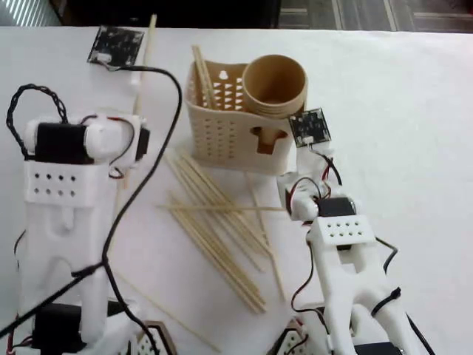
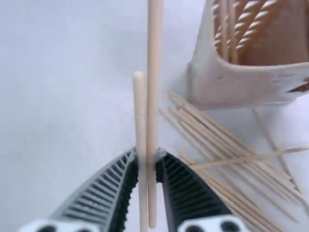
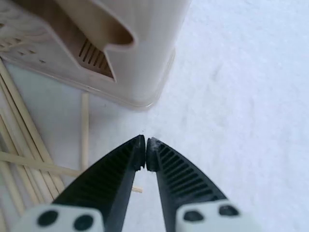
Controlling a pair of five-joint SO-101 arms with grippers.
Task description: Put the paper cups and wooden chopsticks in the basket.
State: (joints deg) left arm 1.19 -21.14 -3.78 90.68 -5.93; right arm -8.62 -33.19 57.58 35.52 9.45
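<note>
My left gripper [image 2: 147, 162] is shut on two wooden chopsticks [image 2: 153, 96], which stick out past its tips over the white table; in the high view they [image 1: 145, 59] run to the left of the basket. The cream perforated basket [image 1: 222, 137] holds stacked paper cups [image 1: 275, 85] and a few upright chopsticks [image 1: 202, 74]. A loose pile of chopsticks [image 1: 222, 222] lies on the table in front of the basket. My right gripper [image 3: 145, 153] is shut on nothing, low over the table near the basket's corner [image 3: 145, 63].
A black cable [image 1: 166, 133] loops from the left arm across the table beside the basket. Small circuit boards sit at the back left [image 1: 116, 46] and by the basket's right side [image 1: 308, 127]. White table [image 1: 399, 111] stretches open to the right.
</note>
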